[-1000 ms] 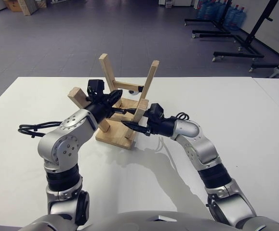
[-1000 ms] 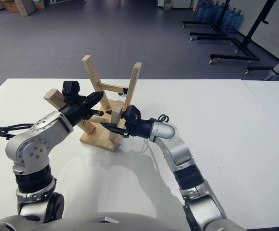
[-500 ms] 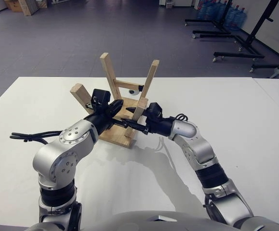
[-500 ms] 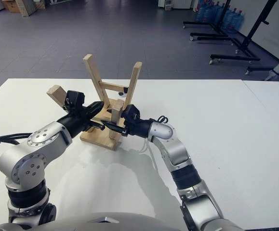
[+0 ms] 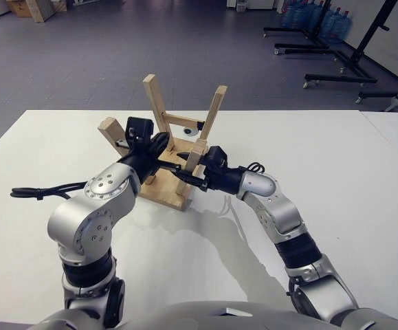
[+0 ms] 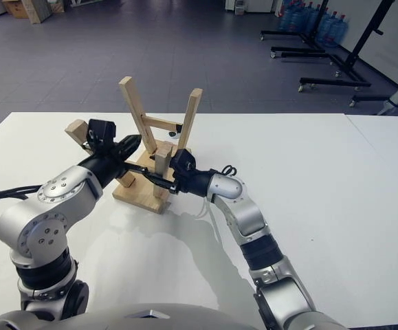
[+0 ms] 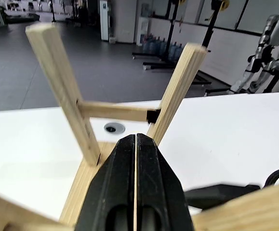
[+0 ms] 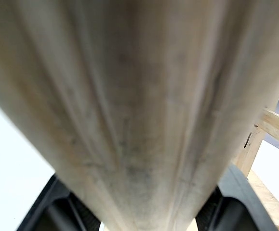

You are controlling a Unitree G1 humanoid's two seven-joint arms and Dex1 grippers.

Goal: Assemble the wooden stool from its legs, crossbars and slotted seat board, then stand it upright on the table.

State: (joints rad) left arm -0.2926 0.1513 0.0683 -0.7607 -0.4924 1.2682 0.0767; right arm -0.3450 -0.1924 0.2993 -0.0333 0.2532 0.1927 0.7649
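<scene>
The wooden stool lies upside down on the white table, its slotted seat board (image 5: pixel 163 196) flat and its legs pointing up. Two far legs (image 5: pixel 156 103) (image 5: pixel 214 110) are joined by a crossbar (image 5: pixel 181 122), which also shows in the left wrist view (image 7: pixel 115 110). A third leg (image 5: pixel 111 132) leans out at the left. My right gripper (image 5: pixel 190 180) is shut on the short near leg (image 5: pixel 193 157), whose wood (image 8: pixel 129 96) sits between the black fingers (image 8: pixel 57 211). My left gripper (image 7: pixel 136 144) is shut with nothing in it, hovering over the seat board between the legs.
A black cable (image 5: pixel 40 191) trails over the table at the left, beside my left arm. A round grommet (image 7: pixel 112 128) is set in the tabletop behind the stool. Open white table lies to the right and in front.
My left gripper dipped toward the seat board, then rose back between the legs. My right gripper stayed shut on the near leg. The stool barely shifted.
</scene>
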